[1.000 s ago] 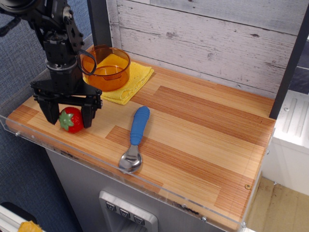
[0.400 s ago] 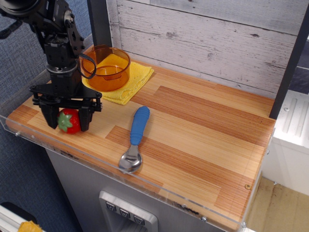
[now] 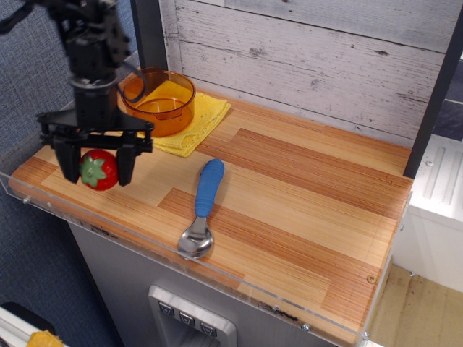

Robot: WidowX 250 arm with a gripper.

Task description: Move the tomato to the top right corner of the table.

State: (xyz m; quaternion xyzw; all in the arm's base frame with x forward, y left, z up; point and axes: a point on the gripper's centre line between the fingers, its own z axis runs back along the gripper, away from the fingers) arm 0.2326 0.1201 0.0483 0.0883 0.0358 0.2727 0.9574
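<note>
The black claw [image 3: 96,168] stands at the left end of the tabletop [image 3: 304,210], its two fingers [image 3: 126,165] clamped on either side of the tomato [image 3: 98,170], green cap facing the camera. The tomato sits near the front left edge. Just behind it, an orange bowl [image 3: 158,101] rests on a yellow cloth [image 3: 197,119]. To the right, apart from the claw, lies a blue-handled spoon [image 3: 203,207].
</note>
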